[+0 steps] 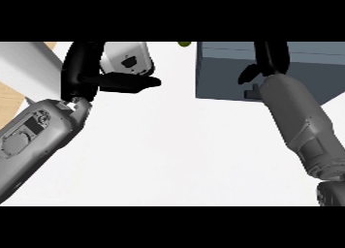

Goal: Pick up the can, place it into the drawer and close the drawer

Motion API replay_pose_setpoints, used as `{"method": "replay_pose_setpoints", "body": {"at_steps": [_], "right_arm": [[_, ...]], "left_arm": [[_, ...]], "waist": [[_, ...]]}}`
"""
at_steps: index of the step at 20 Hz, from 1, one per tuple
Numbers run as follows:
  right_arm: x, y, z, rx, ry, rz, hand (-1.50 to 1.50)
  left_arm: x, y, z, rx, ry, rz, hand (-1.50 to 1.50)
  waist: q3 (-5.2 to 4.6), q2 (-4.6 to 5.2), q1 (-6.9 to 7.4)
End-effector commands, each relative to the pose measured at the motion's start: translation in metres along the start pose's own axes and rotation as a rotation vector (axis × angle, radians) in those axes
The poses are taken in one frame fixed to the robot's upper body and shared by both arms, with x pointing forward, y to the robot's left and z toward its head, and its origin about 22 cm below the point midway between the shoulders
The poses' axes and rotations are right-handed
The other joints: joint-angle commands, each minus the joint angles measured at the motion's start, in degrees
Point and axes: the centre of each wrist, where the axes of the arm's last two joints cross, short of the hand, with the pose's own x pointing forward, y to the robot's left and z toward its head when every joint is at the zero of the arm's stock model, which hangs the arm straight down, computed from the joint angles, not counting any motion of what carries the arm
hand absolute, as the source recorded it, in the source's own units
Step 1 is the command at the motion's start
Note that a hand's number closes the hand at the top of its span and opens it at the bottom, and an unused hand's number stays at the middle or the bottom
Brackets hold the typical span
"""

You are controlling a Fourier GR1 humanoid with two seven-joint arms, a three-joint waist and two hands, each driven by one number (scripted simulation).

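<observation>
No can shows anywhere in the head view. The blue-grey drawer unit (pixel 226 72) stands at the top right of the white counter, and I see no open gap in it. My right hand (pixel 270 60) reaches over its top, fingers running straight up past the view's upper edge and the thumb (pixel 245 75) bent down toward the unit's front. Nothing shows in that hand. At the upper left my left hand (pixel 86 68) rests open, fingers up and thumb (pixel 133 82) pointing right.
The white counter (pixel 175 145) fills the middle. A wooden surface (pixel 4 104) and a pale slanted panel (pixel 25 63) lie at the left. A small yellow-green thing (pixel 184 43) peeks in at the top edge, left of the drawer unit.
</observation>
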Motion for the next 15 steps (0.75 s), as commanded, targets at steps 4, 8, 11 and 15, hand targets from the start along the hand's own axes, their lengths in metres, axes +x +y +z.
{"method": "replay_pose_setpoints", "body": {"at_steps": [4, 8, 11, 15], "right_arm": [[0.036, -0.005, -0.019, -0.093, 0.025, -0.354, -1.5], [0.057, -0.006, -0.026, -0.117, 0.061, -0.551, -1.5], [0.064, 0.002, -0.021, -0.111, 0.124, -0.662, -1.5], [0.066, -0.005, -0.029, -0.1, 0.102, -0.692, -1.5]], "left_arm": [[-0.009, 0.011, 0.005, 0.028, 0.007, -0.006, -1.5], [-0.007, 0.014, 0.001, 0.044, 0.007, -0.006, -1.5], [-0.019, 0.021, 0.012, 0.05, 0.01, -0.019, -1.5], [-0.031, 0.022, 0.017, 0.047, 0.007, -0.009, -1.5]], "waist": [[0.04, -0.04, 0.5], [0.01, -0.56, -0.91], [-0.1, -0.89, -0.43], [-0.19, -0.57, -1.42]]}}
